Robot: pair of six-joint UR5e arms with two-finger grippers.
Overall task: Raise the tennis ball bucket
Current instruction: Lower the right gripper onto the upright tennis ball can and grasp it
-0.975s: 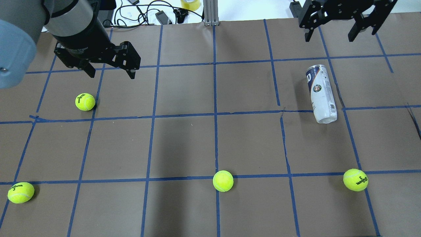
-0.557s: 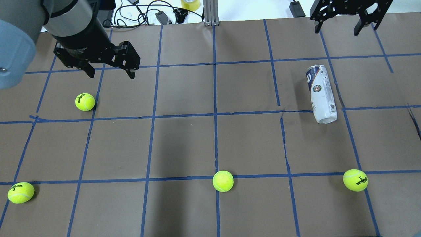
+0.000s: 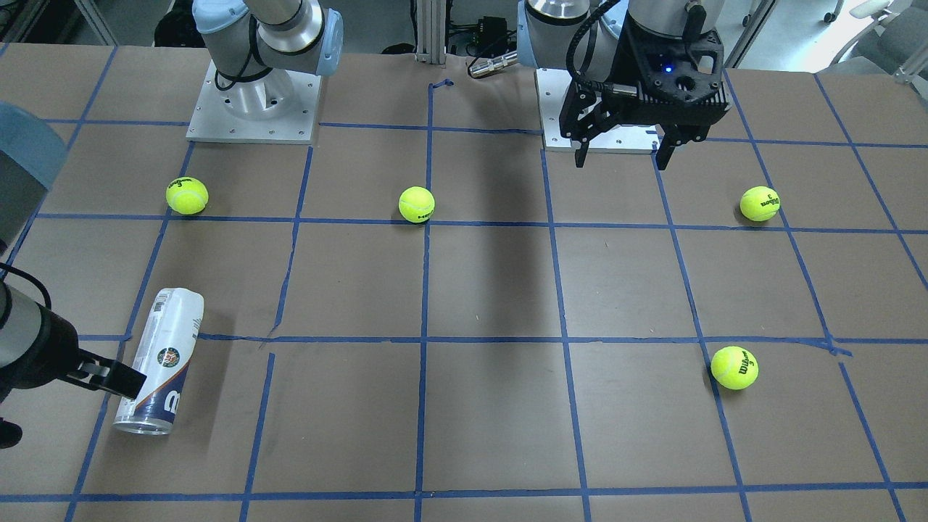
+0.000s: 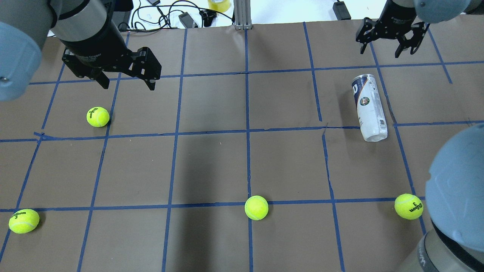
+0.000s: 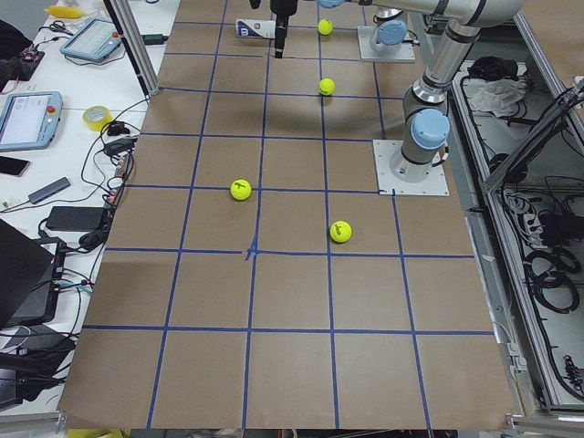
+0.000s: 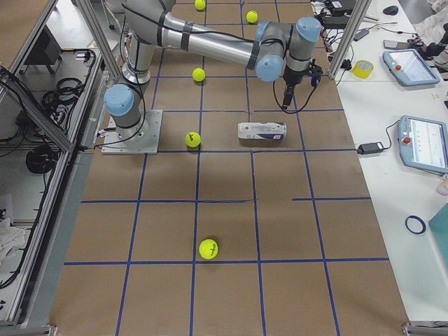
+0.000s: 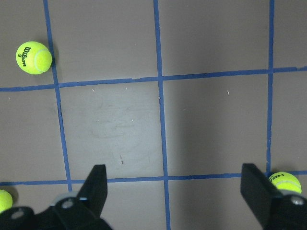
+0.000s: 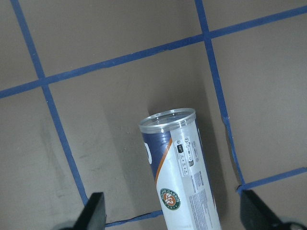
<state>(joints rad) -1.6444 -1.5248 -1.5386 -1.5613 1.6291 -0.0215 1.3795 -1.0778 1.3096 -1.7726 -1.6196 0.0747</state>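
We see the clear plastic cylindrical tennis ball bucket [image 4: 369,107] with its white and navy label lying on its side on the brown paper-covered table [image 4: 211,166]. It is in the robot's right half, across one of the blue tape lines, its rimmed end pointing away from the robot. The right gripper [image 4: 381,51] hangs above the bucket near that rimmed end, jaws spread wide and holding nothing. We find the left gripper [image 4: 127,86] well apart over the other half, jaws likewise spread and empty, near a yellow-green tennis ball [image 4: 98,116].
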